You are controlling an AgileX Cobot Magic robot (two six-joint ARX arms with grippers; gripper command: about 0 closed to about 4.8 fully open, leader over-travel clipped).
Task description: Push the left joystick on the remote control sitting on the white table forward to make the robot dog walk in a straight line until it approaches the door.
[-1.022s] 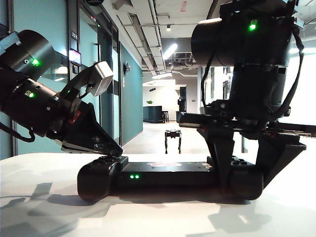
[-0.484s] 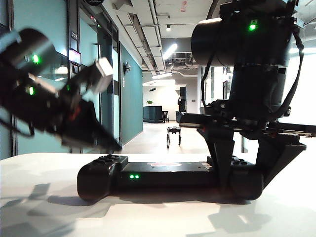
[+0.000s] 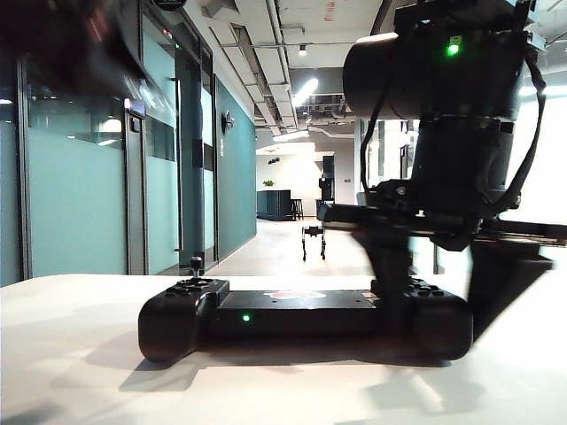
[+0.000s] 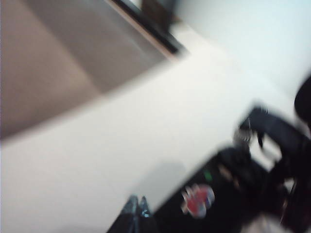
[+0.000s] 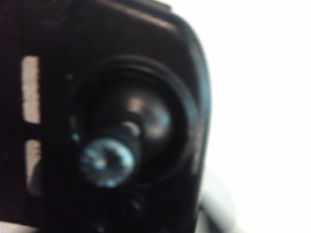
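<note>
The black remote control [image 3: 292, 312] lies on the white table [image 3: 292, 390] with a green light lit. Its left joystick [image 3: 196, 263] stands bare and upright. My left gripper [image 3: 80, 44] is a dark blur high in the upper left corner, well clear of the joystick. In the left wrist view its tips [image 4: 137, 209] are pressed together above the table, beside the remote control [image 4: 223, 194]. My right gripper [image 3: 434, 310] straddles the remote's right end, fingers blurred and spread. The robot dog [image 3: 312, 241] stands far down the corridor.
The right wrist view is filled by the remote's right end and its right thumbstick [image 5: 107, 161], with white table [image 5: 257, 97] beside it. Glass partitions and doors [image 3: 159, 177] line the corridor's left side. The table's far edge [image 4: 97, 97] drops to the floor.
My left gripper has lifted off the left joystick and swung up to the upper left. The right gripper's fingers have spread. The robot dog has moved slightly farther down the corridor.
</note>
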